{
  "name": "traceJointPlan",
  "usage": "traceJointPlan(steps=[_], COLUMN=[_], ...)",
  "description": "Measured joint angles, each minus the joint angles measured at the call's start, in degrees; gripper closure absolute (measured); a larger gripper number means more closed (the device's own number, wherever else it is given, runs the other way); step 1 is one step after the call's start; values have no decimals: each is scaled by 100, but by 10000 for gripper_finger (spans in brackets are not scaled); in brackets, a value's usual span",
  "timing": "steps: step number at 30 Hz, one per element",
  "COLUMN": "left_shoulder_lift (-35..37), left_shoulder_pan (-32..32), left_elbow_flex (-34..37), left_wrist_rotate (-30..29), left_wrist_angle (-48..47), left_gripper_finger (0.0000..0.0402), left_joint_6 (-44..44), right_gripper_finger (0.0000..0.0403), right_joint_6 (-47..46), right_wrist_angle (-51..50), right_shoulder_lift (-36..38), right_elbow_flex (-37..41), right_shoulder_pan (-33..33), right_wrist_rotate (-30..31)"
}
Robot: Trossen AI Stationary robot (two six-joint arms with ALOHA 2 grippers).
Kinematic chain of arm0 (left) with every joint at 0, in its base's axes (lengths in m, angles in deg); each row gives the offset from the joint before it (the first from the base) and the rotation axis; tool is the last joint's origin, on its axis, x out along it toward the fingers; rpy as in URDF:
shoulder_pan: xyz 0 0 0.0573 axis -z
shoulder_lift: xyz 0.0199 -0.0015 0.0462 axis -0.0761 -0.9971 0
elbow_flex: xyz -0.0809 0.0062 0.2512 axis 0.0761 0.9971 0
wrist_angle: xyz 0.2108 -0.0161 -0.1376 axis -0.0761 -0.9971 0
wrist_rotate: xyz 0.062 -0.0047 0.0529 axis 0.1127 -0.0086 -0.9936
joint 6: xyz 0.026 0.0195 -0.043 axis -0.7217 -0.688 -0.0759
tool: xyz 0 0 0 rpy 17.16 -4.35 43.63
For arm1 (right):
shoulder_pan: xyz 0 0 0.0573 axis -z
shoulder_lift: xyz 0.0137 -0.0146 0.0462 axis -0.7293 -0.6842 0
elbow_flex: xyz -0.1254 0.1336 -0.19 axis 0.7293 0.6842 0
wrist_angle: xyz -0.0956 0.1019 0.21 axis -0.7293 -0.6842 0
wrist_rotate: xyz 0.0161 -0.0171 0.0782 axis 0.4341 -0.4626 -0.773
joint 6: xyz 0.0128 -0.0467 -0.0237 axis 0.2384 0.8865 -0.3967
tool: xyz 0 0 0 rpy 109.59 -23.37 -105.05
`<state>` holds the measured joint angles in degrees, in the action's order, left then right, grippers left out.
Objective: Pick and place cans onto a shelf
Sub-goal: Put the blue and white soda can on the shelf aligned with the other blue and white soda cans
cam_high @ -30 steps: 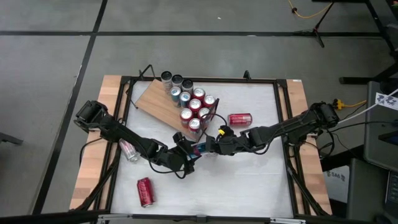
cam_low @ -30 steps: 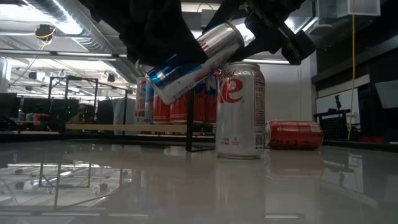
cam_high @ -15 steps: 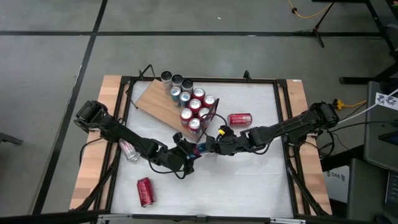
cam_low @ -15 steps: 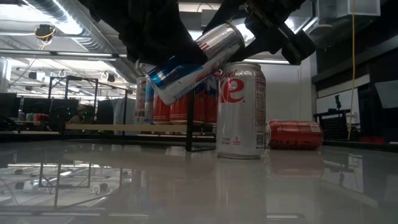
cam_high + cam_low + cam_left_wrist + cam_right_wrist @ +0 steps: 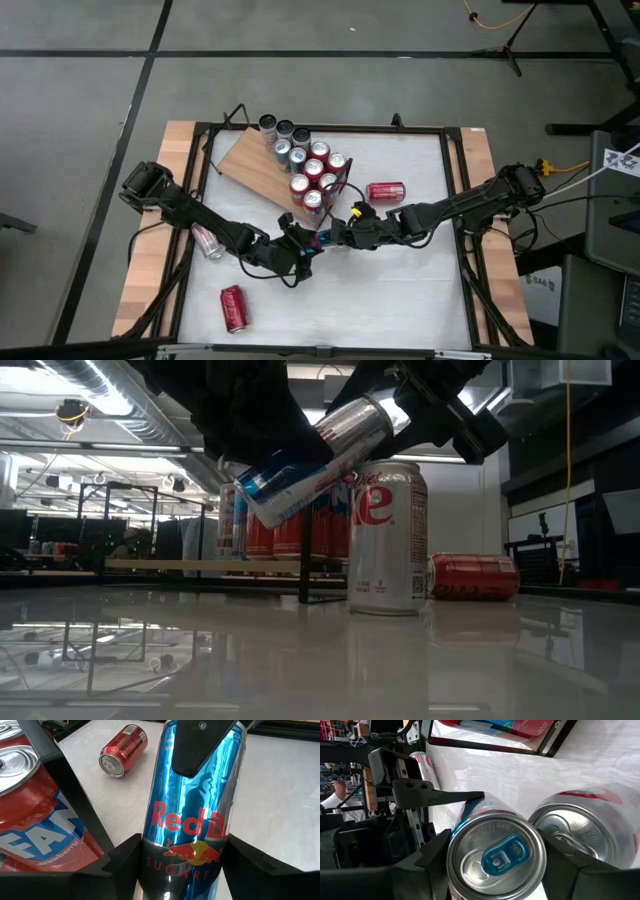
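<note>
Nothing on the table has shifted since the earlier pictures; only the left gripper [image 5: 305, 247] has drawn its jaws in, and they now pinch the lower end of a slim blue can [image 5: 192, 810]. The right gripper [image 5: 342, 234] pinches the same can by its top end, its fingers [image 5: 427, 860] on either side of the silver lid. So the can hangs tilted in the air between the two arms, just off the near corner of the shelf [image 5: 255, 165], above a silver can [image 5: 386, 535] standing upright on the table.

As for progress, about ten cans [image 5: 310, 170] already stand packed together along the framed end of the shelf, red ones mixed with slim ones. Left to do, by my reckoning: the blue can in hand and the silver one under it, plus three lying on their sides. One red can [image 5: 386, 191] lies just beside the shelf, toward the right arm. Another red can [image 5: 232, 307] lies well apart from the shelf, at the table's near edge. A pale can [image 5: 207, 241] lies beside the left arm. Much of the board is bare, so room should not be a problem.
</note>
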<state>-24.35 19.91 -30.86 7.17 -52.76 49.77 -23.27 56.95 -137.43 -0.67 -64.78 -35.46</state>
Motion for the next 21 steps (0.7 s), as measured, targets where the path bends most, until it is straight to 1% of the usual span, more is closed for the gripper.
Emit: traceJointPlan(steps=[13, 16, 21], left_shoulder_lift=[0, 0, 0], left_shoulder_pan=[2, 2, 24], left_elbow_flex=[0, 0, 0], left_wrist_rotate=[-13, -18, -38], left_wrist_angle=[2, 5, -7], left_gripper_finger=[181, 181, 181], left_joint_6=[6, 24, 35], right_gripper_finger=[176, 155, 100], right_joint_6=[0, 0, -9], right_wrist_angle=[4, 11, 84], right_shoulder_lift=[-2, -1, 1], right_elbow_flex=[0, 0, -2], right_shoulder_pan=[0, 0, 0], right_wrist_rotate=[0, 2, 1])
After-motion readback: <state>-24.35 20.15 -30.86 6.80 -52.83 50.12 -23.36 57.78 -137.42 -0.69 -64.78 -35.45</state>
